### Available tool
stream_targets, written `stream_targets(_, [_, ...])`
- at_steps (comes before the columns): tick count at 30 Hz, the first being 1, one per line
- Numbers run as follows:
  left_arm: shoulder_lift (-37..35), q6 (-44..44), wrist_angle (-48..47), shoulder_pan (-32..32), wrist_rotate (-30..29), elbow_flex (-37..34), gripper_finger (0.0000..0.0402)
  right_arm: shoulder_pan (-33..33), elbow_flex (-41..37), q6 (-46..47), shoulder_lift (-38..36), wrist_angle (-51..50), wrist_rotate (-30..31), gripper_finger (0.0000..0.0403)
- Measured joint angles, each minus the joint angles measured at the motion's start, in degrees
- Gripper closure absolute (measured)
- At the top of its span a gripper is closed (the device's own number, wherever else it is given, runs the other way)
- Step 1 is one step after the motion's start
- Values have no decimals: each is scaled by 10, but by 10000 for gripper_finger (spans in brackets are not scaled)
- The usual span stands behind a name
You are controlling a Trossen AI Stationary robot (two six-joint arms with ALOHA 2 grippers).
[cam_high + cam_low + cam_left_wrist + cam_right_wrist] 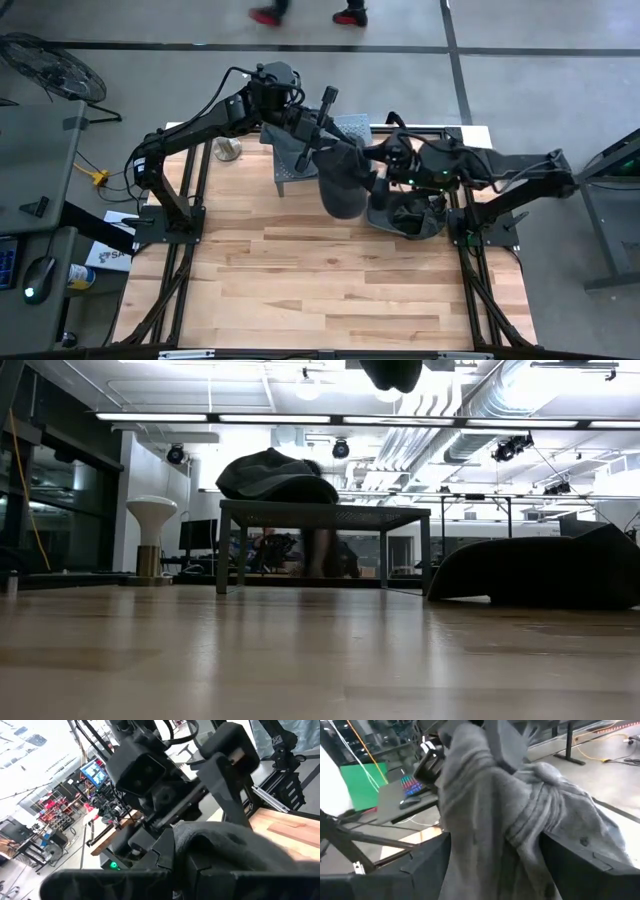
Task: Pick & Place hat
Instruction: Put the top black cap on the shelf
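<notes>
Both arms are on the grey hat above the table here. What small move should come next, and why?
Probably the right hand should close on the grey hat. Its fingers stand open on either side of the cloth, while the left hand is shut on the hat and carries it above the table. Gripping it would let the left hand let go and the right arm take it over.

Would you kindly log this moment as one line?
left end effector: shut on grey hat, lifted | right end effector: open around hat | second hat: on metal stand

Your dark grey knitted fabric hat [342, 180] hangs bunched and stretched above the table, apparently off the wood, near the small stand.
</notes>
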Motion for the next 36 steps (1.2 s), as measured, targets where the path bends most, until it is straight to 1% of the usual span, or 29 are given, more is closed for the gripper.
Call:
stream_targets(4, [0, 2, 1, -5, -2, 0, 401, -10, 0, -2, 12, 11, 7, 114])
stream_targets(8, [0, 3, 1, -9, -1, 0, 401, -23, 0, -3, 14, 2, 5, 155])
stream_targets(12, [0, 3, -1, -11, -3, 0, 401, -35, 0, -3, 14, -9, -2, 223])
stream_targets(15, [1, 3, -1, -12, 1, 0, 401, -45, 0, -3, 13, -9, -31, 286])
stream_targets(19, [1, 3, -2, -11, 1, 0, 401, -54, 1, -17, 13, -9, -58, 378])
stream_targets(20, [1, 3, -1, -11, 1, 0, 401, -54, 1, -22, 13, -9, -59, 388])
stream_targets(23, [1, -11, -1, -11, -8, 0, 399, -54, 1, -17, 13, -15, -55, 391])
stream_targets(29, [-5, -94, -1, -11, -114, 0, 375, -55, 1, -15, 12, -38, -31, 395])
stream_targets(33, [-12, -119, 2, -11, -128, 0, 341, -59, 1, -13, 13, -39, -36, 395])
stream_targets(36, [-12, -140, 3, -11, -134, 0, 299, -62, 1, -13, 13, -43, -41, 395])
